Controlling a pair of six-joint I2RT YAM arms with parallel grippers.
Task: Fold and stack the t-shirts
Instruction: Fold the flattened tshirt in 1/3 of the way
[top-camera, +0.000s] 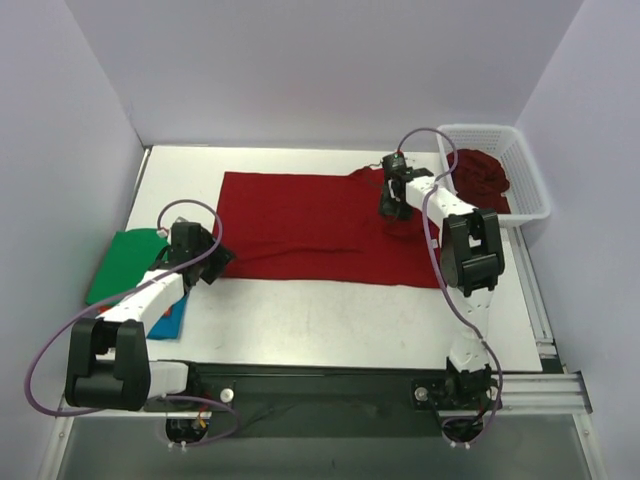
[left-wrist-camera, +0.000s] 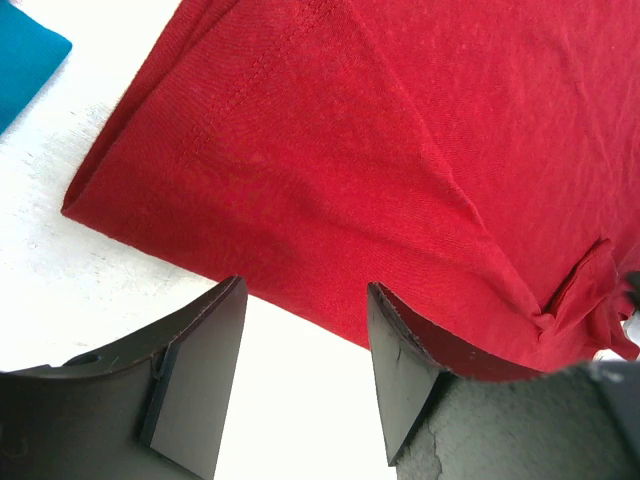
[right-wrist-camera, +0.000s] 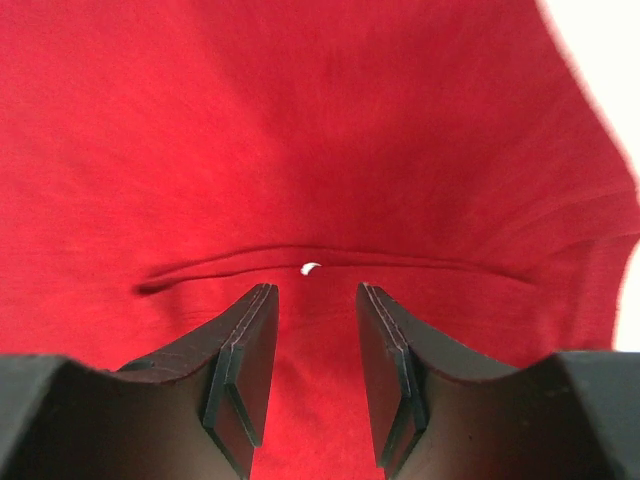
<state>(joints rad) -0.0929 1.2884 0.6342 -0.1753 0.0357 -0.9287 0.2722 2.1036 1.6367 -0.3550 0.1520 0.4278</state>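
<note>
Where the right tool (right-wrist-camera: 315, 292) hangs, jaws apart — red t-shirt (right-wrist-camera: 300, 130) spread beneath

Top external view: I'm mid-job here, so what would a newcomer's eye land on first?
First the big dark red t-shirt, spread flat across the middle of the table, with the right pincer open above its far right part. Next comes the white mesh basket at the far right corner, holding a crumpled dark red bundle. Then the green shirt lying at the table's left edge.
</note>
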